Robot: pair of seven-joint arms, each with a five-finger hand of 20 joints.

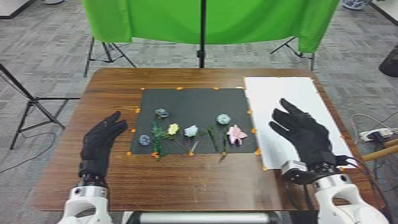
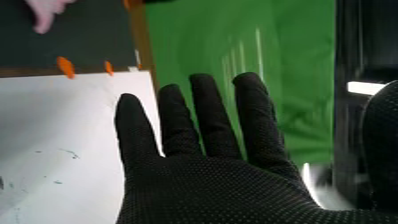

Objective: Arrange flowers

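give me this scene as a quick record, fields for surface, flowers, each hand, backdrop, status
surface: brown table with a dark mat and, right of it, a white sheet
flowers: pink flower, yellow flower, pale blue flower, others in blue-grey tones, all lying on the mat
left hand: left of the mat, open, holding nothing
right hand: above the white sheet, fingers straight, holding nothing
backdrop: green cloth
status: flowers loose, not gathered

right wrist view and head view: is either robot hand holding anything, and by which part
Nothing is held: the black-gloved right hand and the black-gloved left hand are both empty, fingers extended.
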